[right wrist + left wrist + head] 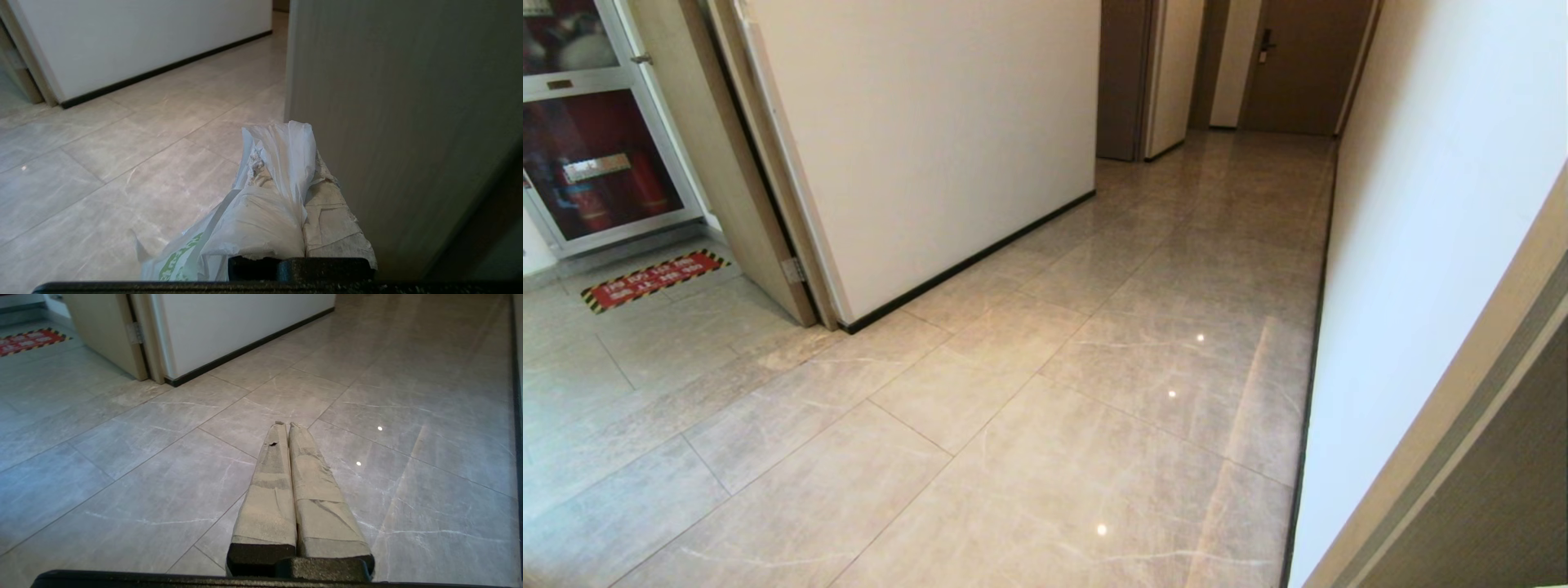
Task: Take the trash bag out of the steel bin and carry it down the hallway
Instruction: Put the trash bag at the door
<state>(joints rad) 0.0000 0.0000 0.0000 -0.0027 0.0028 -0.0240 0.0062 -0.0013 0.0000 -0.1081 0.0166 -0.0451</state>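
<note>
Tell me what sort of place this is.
Probably a corridor in an apartment or office building: glossy tiles between white walls, a brown door at the far end, and a fire-extinguisher cabinet on the left.

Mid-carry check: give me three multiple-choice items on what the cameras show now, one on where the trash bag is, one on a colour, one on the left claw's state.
1. Where is the trash bag?
A. lying on the hallway floor
B. pinched in the right claw
C. hanging from the left claw

2. What colour is the print on the bag?
A. green
B. red
C. blue

3. How is the left claw?
A. open and empty
B. shut on a bag
C. shut and empty

Key: 1 B, white plastic bunches between the right fingers in the right wrist view. 2 A, green marks show low on the bag. 3 C, its fingers meet with nothing between them.
</note>
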